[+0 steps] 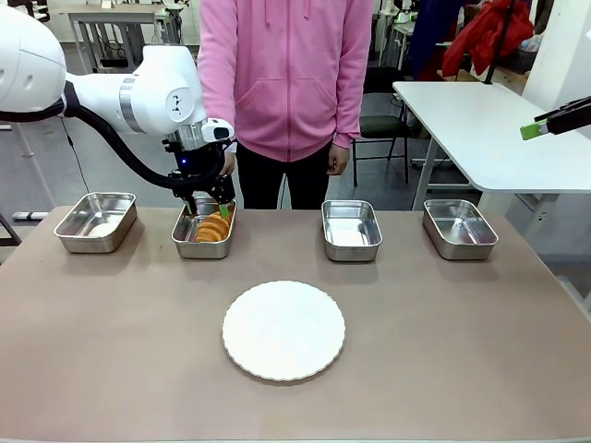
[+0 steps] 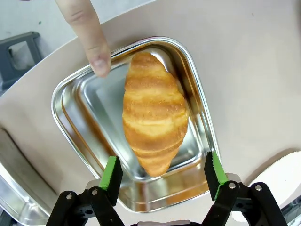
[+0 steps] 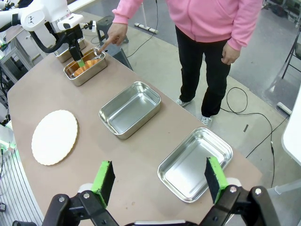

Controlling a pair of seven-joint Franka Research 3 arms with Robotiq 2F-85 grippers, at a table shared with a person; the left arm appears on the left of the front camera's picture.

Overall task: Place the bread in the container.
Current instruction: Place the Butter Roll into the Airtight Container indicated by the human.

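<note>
Bread point(image 2: 154, 123): croissant lying in the pan, one tapered end toward my left gripper, the other toward the far rim; I also see it in the front view point(image 1: 214, 227).
Pan point(image 2: 63, 101): second from the left in the row of four along the far edge of the table point(image 1: 111, 351); it holds the bread.
Left gripper point(image 2: 162, 175): I see the jaws spread wide, grasping nothing, green pads point(image 2: 111, 172) on either side of the bread's near end and clear of it; in the front view it hangs just over the pan point(image 1: 205, 207).
Right gripper point(image 3: 160, 181): jaws released and empty, held high above the table's right end, well apart from the bread.
Finger point(image 2: 89, 40): the person's fingertip points down at the pan's far rim, just beside the bread; I cannot tell whether it touches the steel.
Plate point(image 1: 283, 330): round, white, at the table's middle, nearer me than the pans.
Other pans: far left point(image 1: 95, 221), right of centre point(image 1: 351, 229), far right point(image 1: 459, 228).
Person point(image 1: 286, 83): pink hoodie, standing at the far side behind the pan with the bread.
</note>
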